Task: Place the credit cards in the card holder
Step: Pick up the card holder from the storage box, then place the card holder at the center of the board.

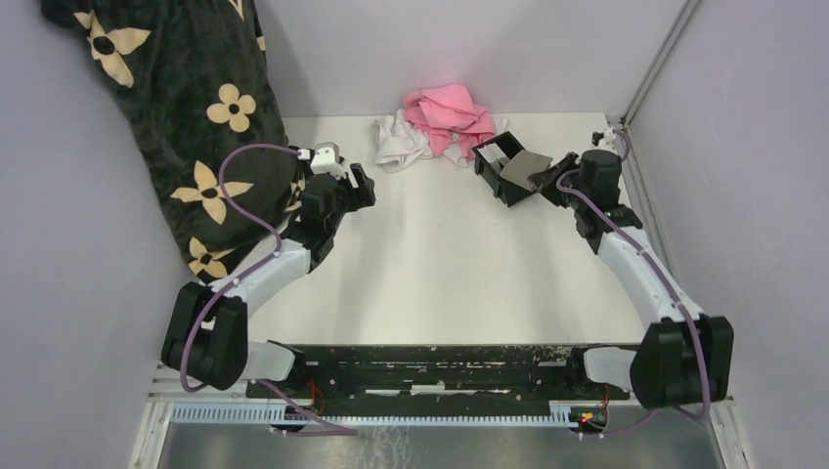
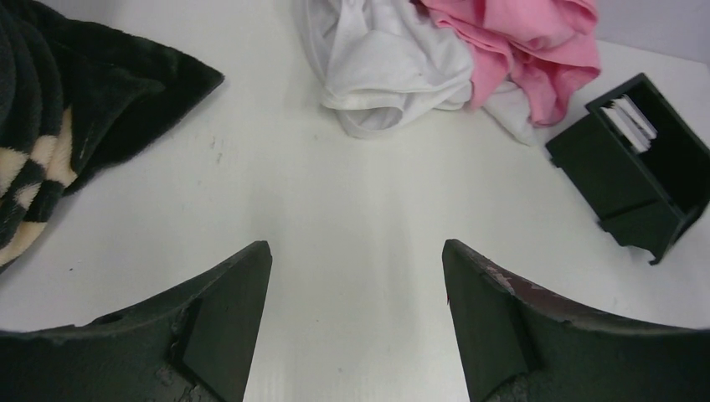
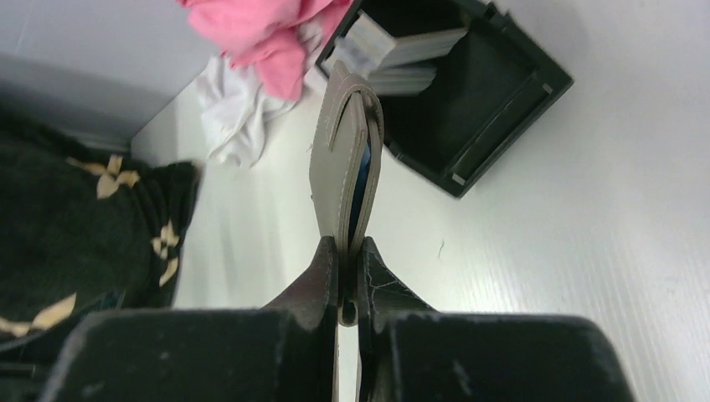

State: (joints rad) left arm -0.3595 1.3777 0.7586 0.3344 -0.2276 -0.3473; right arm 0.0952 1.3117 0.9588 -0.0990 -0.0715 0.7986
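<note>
Jaws first: the right gripper [image 3: 343, 251] is clamped tight on one flat grey folding wallet [image 3: 339, 159], edge-up, with blue showing inside. The left gripper [image 2: 356, 251] is spread wide and holds nothing.

One rigid black plastic open-topped card holder [image 3: 502, 92] sits far right on the white table [image 1: 440, 264], its long axis diagonal to the edges. A few thin white cards [image 2: 630, 117] stand on edge inside, too bunched to count.

One crumpled pink cloth [image 1: 448, 112] and one white cloth [image 1: 399, 145] lie at the back.

The right arm stretches far forward. The left arm is bent, beside the black flower-patterned fabric [image 1: 186, 98].
</note>
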